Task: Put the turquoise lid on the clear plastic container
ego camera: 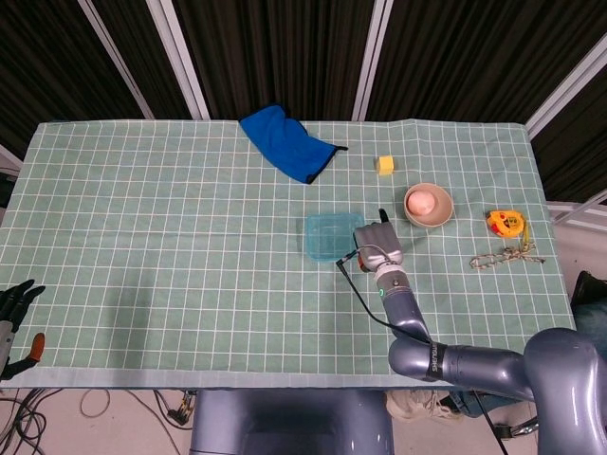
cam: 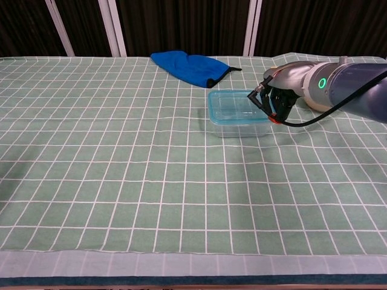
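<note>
resting on the clear plastic container, turquoise lid; right robot hand beside, grip unclear

Head view: high, steep look down, whole counter. Chest view: low, shallow, nearer. Shared: container, blue cloth.

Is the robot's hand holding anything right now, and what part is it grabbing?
The right hand is at the right edge of the turquoise lid on the clear plastic container, but whether it grips it cannot be told.
</note>
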Controlling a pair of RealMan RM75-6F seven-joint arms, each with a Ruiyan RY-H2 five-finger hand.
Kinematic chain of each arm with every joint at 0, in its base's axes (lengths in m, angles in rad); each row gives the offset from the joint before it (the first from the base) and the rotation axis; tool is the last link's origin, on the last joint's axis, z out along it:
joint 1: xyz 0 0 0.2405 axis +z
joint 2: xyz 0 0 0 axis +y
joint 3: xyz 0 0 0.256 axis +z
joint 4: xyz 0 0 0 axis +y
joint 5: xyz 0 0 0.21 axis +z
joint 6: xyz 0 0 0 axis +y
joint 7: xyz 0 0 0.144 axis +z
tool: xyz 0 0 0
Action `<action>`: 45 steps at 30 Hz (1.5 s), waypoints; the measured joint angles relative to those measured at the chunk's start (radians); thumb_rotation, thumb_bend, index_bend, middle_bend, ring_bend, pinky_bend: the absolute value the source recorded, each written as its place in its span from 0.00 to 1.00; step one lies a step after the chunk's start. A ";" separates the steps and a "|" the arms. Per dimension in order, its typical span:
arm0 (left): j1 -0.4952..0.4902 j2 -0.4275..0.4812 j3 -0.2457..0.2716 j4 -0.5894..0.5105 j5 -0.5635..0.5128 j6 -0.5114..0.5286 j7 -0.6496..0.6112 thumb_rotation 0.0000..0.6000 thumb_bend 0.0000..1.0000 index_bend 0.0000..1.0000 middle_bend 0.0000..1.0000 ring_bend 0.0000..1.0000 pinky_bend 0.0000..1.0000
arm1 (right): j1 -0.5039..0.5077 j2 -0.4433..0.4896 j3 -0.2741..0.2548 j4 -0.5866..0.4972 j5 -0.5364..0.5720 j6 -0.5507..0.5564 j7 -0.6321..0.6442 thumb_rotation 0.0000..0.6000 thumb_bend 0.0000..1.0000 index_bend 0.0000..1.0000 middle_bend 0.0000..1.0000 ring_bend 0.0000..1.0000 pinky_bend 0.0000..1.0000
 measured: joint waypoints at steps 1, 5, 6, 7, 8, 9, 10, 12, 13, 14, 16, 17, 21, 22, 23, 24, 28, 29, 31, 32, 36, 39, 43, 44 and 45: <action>0.000 0.000 0.000 0.000 -0.001 -0.001 0.000 1.00 0.52 0.10 0.00 0.00 0.00 | 0.001 0.000 0.001 0.001 0.002 -0.001 -0.002 1.00 0.53 0.71 0.60 0.37 0.00; -0.001 0.000 0.000 0.000 -0.001 -0.002 -0.001 1.00 0.52 0.10 0.00 0.00 0.00 | 0.005 -0.001 0.005 0.004 0.007 -0.002 -0.013 1.00 0.53 0.71 0.60 0.37 0.00; -0.001 0.000 0.000 0.000 -0.001 -0.002 0.000 1.00 0.53 0.10 0.00 0.00 0.00 | 0.006 -0.001 0.006 0.005 0.009 -0.003 -0.015 1.00 0.53 0.71 0.60 0.37 0.00; -0.001 0.000 0.000 0.000 -0.002 -0.002 0.000 1.00 0.53 0.10 0.00 0.00 0.00 | 0.006 -0.002 0.007 0.005 0.010 -0.004 -0.016 1.00 0.53 0.71 0.60 0.37 0.00; -0.001 0.000 0.000 0.000 -0.001 -0.002 0.001 1.00 0.53 0.10 0.00 0.00 0.00 | 0.007 -0.003 0.008 0.007 0.011 -0.005 -0.016 1.00 0.53 0.71 0.60 0.37 0.00; -0.001 0.000 0.000 0.000 -0.001 -0.001 0.001 1.00 0.52 0.10 0.00 0.00 0.00 | 0.006 -0.004 0.009 0.008 0.011 -0.006 -0.016 1.00 0.53 0.71 0.60 0.37 0.00; 0.000 0.000 0.000 0.000 -0.001 -0.001 0.001 1.00 0.52 0.10 0.00 0.00 0.00 | 0.006 -0.005 0.009 0.009 0.012 -0.007 -0.015 1.00 0.53 0.71 0.60 0.37 0.00; 0.000 0.000 0.000 -0.001 -0.002 0.000 0.000 1.00 0.52 0.10 0.00 0.00 0.00 | 0.005 -0.008 0.009 0.014 0.012 -0.011 -0.014 1.00 0.53 0.71 0.60 0.37 0.00; 0.000 0.000 0.000 -0.001 -0.002 0.000 0.000 1.00 0.53 0.10 0.00 0.00 0.00 | 0.004 -0.009 0.009 0.016 0.012 -0.012 -0.012 1.00 0.53 0.71 0.60 0.37 0.00; 0.000 0.000 0.000 -0.001 -0.002 0.000 0.000 1.00 0.53 0.10 0.00 0.00 0.00 | 0.004 -0.012 0.010 0.020 0.011 -0.014 -0.010 1.00 0.53 0.71 0.60 0.37 0.00; 0.000 0.000 0.000 0.000 -0.001 0.000 0.001 1.00 0.53 0.10 0.00 0.00 0.00 | 0.003 -0.016 0.010 0.025 0.008 -0.016 -0.008 1.00 0.53 0.72 0.60 0.37 0.00; 0.000 0.000 0.000 0.000 -0.001 0.001 0.001 1.00 0.53 0.10 0.00 0.00 0.00 | 0.002 -0.019 0.009 0.028 0.006 -0.016 -0.007 1.00 0.53 0.72 0.60 0.37 0.00; 0.000 0.000 0.000 0.000 -0.001 0.000 0.002 1.00 0.52 0.10 0.00 0.00 0.00 | 0.001 -0.035 0.009 0.041 -0.001 -0.013 -0.006 1.00 0.53 0.72 0.60 0.37 0.00; 0.000 0.000 0.000 0.000 -0.001 0.000 0.002 1.00 0.52 0.10 0.00 0.00 0.00 | 0.001 -0.038 0.009 0.045 -0.002 -0.012 -0.006 1.00 0.53 0.72 0.61 0.37 0.00; 0.000 0.000 0.000 -0.001 -0.001 0.001 0.001 1.00 0.52 0.10 0.00 0.00 0.00 | 0.002 -0.043 0.009 0.050 -0.003 -0.011 -0.008 1.00 0.53 0.72 0.61 0.37 0.00; 0.000 0.000 0.000 -0.001 -0.001 0.000 0.001 1.00 0.52 0.10 0.00 0.00 0.00 | 0.003 -0.046 0.010 0.053 -0.003 -0.011 -0.010 1.00 0.53 0.72 0.61 0.37 0.00; 0.000 0.001 0.001 -0.001 -0.002 -0.001 -0.002 1.00 0.52 0.10 0.00 0.00 0.00 | 0.006 -0.057 0.014 0.071 0.004 -0.011 -0.017 1.00 0.53 0.72 0.61 0.37 0.00; 0.000 0.001 0.001 -0.001 -0.002 -0.002 -0.003 1.00 0.52 0.10 0.00 0.00 0.00 | 0.006 -0.061 0.015 0.075 0.006 -0.011 -0.021 1.00 0.53 0.72 0.61 0.37 0.00; -0.001 0.002 0.001 -0.002 -0.004 -0.004 -0.005 1.00 0.52 0.10 0.00 0.00 0.00 | 0.007 -0.065 0.014 0.080 0.008 -0.013 -0.026 1.00 0.53 0.72 0.61 0.37 0.00; -0.001 0.002 0.001 -0.003 -0.005 -0.005 -0.005 1.00 0.52 0.10 0.00 0.00 0.00 | 0.007 -0.067 0.014 0.083 0.010 -0.015 -0.028 1.00 0.53 0.72 0.61 0.37 0.00; -0.001 0.004 0.001 -0.004 -0.007 -0.007 -0.008 1.00 0.52 0.10 0.00 0.00 0.00 | 0.005 -0.075 0.015 0.092 0.010 -0.019 -0.028 1.00 0.53 0.72 0.61 0.37 0.00; -0.002 0.005 0.001 -0.006 -0.009 -0.008 -0.010 1.00 0.52 0.10 0.00 0.00 0.00 | 0.003 -0.082 0.015 0.100 0.008 -0.023 -0.028 1.00 0.53 0.72 0.61 0.37 0.00; -0.002 0.006 0.000 -0.009 -0.012 -0.010 -0.012 1.00 0.52 0.10 0.00 0.00 0.00 | 0.000 -0.091 0.015 0.113 0.005 -0.028 -0.026 1.00 0.53 0.72 0.61 0.37 0.00; -0.002 0.007 0.000 -0.009 -0.012 -0.010 -0.012 1.00 0.52 0.10 0.00 0.00 0.00 | -0.001 -0.092 0.016 0.115 0.005 -0.029 -0.026 1.00 0.53 0.72 0.61 0.37 0.00; -0.002 0.007 0.000 -0.009 -0.011 -0.010 -0.012 1.00 0.52 0.10 0.00 0.00 0.00 | -0.001 -0.094 0.017 0.117 0.004 -0.029 -0.025 1.00 0.53 0.72 0.61 0.37 0.00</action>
